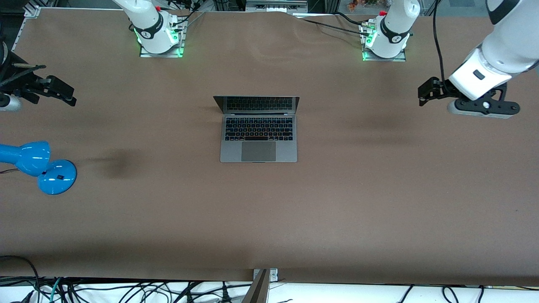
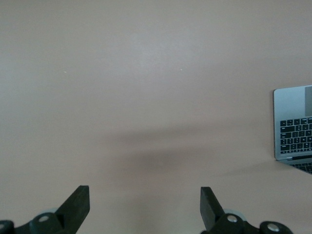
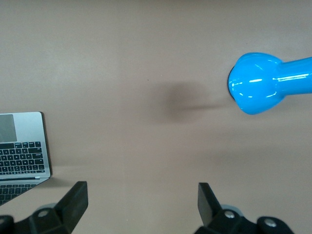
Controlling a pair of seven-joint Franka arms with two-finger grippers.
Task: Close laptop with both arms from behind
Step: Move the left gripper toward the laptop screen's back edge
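Laptop (image 1: 258, 134) sits open mid-surface (image 1: 337, 202), between your two tools and well apart from both. Your left tool (image 1: 425, 93) hangs over bare surface toward the left arm's end, fingers spread and empty. Your right tool (image 1: 63, 91) hangs likewise at its own end, spread, empty, over the surface near the blue lamp (image 1: 38, 166).
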